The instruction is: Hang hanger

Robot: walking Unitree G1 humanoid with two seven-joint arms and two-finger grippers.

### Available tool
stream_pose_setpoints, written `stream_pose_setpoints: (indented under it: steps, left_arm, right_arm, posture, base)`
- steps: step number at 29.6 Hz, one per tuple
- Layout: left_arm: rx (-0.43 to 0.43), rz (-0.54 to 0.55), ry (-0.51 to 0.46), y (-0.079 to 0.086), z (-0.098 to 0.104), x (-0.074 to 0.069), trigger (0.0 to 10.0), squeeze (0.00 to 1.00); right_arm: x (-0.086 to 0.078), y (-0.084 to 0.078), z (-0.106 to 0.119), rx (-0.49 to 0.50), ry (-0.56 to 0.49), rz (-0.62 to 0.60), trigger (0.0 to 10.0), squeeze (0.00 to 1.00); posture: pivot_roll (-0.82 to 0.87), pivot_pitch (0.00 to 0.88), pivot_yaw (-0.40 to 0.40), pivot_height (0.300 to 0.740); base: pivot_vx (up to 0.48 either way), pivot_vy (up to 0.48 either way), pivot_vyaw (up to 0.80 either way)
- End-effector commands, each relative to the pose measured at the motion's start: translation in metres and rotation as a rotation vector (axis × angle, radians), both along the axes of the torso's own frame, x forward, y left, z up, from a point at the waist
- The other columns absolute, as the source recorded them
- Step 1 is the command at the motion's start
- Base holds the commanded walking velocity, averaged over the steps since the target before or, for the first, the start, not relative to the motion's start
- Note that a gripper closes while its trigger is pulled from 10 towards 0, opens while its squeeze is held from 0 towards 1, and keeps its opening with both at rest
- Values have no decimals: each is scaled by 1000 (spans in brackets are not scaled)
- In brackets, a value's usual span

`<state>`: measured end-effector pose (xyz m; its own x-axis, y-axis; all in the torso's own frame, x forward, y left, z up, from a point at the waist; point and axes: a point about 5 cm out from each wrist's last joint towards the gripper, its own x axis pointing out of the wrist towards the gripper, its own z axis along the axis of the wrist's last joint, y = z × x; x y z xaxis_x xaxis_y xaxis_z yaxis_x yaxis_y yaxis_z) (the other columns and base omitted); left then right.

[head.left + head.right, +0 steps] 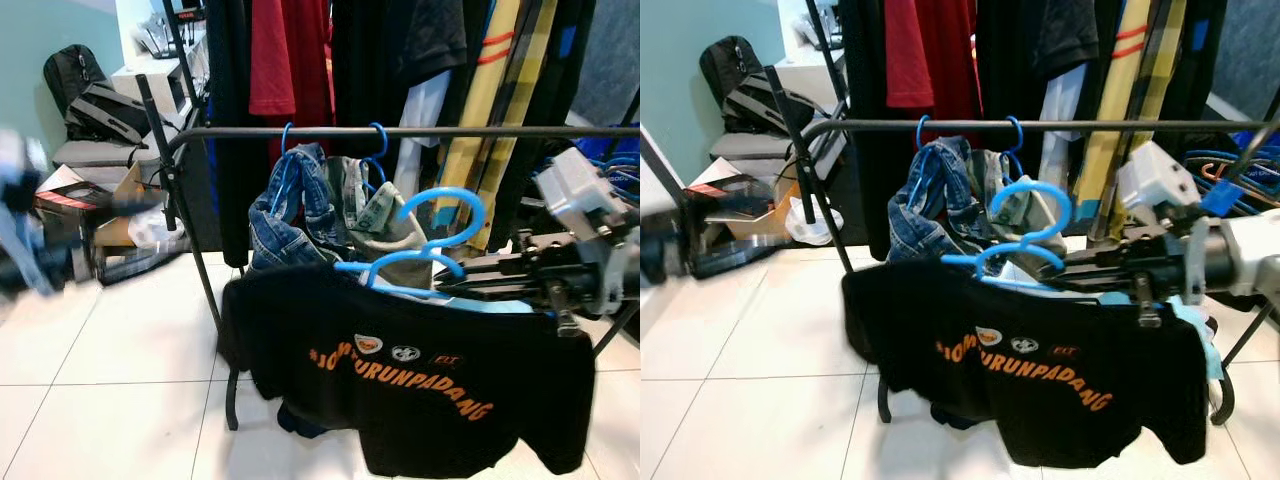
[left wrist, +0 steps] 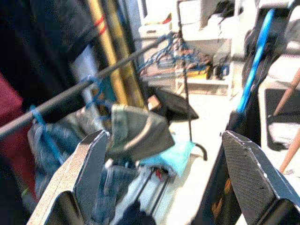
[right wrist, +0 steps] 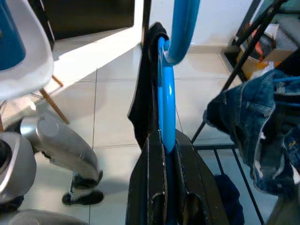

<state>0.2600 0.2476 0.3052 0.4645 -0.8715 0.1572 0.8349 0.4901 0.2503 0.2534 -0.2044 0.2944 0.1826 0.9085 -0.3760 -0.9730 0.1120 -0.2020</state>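
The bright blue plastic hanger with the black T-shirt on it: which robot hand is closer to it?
The right. The right gripper is clamped on the blue plastic hanger by its neck. The left gripper is off at the far left, apart from it, fingers open.

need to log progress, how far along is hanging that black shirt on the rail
Done: the black T-shirt is already on the blue hanger, and the right hand is shut on the hanger. In hand: the hanger is held up in front of the rack, its hook below the black rail. Left: lift the hook over the rail and let go. The left hand is open.
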Motion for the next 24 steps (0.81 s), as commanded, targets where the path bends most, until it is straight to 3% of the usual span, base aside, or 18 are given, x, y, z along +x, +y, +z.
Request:
stream_pose_setpoints:
  steps: [1,4,5,6,8,13,24]
  left_arm:
    - [34,-102,-33,-24,10,3,10000,1000]
    - [56,-138,-17,-30,6,5,10000,1000]
    - [94,-168,19,-37,-3,8,10000,0]
    - [94,-168,19,-37,-3,8,10000,0]
    - [145,-231,103,-48,-24,10,10000,0]
    - [151,-262,165,-56,-36,9,10000,0]
    - [205,-248,208,-63,-49,11,10000,0]
  right_arm:
    - [3,14,3,-20,-38,70,10000,0]
    - [5,17,4,-18,-48,83,10000,0]
    - [6,21,7,-15,-62,96,10000,0]
    - [6,21,7,-15,-62,96,10000,0]
    - [10,26,12,-13,-93,109,10000,0]
    - [14,29,15,-6,-112,113,10000,0]
    - [19,39,19,9,-135,140,10000,0]
  posture:
    - [-79,0,28,740]
    - [-81,0,29,740]
    - [-83,0,33,740]
    - [-83,0,33,740]
    - [-91,0,40,740]
    - [-87,0,39,740]
    - [-83,0,35,740]
  base:
    - [0,0,0]
    - [0,0,0]
    - [0,0,0]
    - [0,0,0]
    - [0,0,0]
    - [0,0,0]
    - [0,0,0]
